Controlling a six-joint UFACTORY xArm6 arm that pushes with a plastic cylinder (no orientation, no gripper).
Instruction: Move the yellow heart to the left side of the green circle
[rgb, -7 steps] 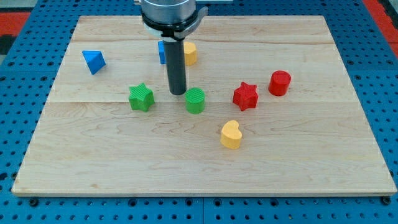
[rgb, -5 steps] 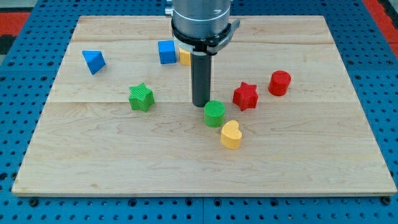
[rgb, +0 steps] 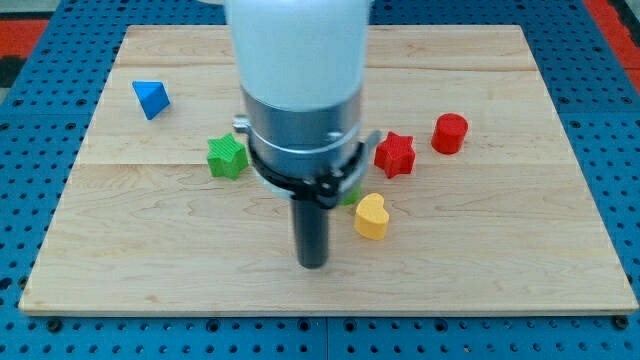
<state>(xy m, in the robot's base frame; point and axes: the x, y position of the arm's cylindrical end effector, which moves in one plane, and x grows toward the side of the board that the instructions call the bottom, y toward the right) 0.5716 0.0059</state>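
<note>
Your rod has no hand; my tip (rgb: 312, 264) sits left of the yellow heart (rgb: 371, 217), so pushing rightward risks shoving it away from the mostly hidden green circle (rgb: 351, 192).

Pale wood board (rgb: 150, 250), three planks, seams running left-right. Sits on blue perforated surface (rgb: 30, 200) with regular hole grid. Red patches at far left (rgb: 15, 35) and far right corners. Even light, soft shadows.

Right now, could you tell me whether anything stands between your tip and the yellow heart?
Nothing visible does. My tip sits toward the view's lower left of the yellow heart, with bare board between them. The green circle is mostly hidden behind my arm, just above the heart.
</note>
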